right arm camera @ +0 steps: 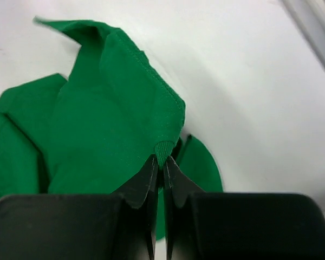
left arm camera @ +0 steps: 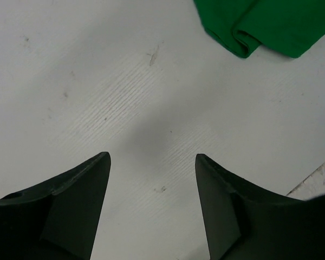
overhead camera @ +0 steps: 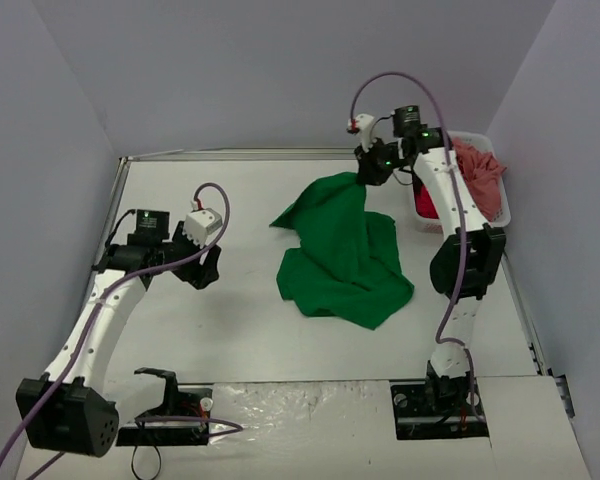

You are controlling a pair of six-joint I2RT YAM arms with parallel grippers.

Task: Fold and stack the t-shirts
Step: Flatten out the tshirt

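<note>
A bright green t-shirt lies crumpled at the middle of the table, its far corner lifted. My right gripper is shut on that corner; in the right wrist view the green t-shirt is pinched by its ribbed edge between the fingertips of the right gripper. My left gripper hangs over bare table left of the shirt, open and holding nothing. In the left wrist view the left gripper has only table between its fingers, and a fold of the green t-shirt shows at the top right. Red and pink t-shirts are heaped in the basket.
A white slatted basket stands at the far right edge of the table, behind my right arm. A raised rim runs along the table's far and left sides. A seam in the table surface shows at the right of the left wrist view.
</note>
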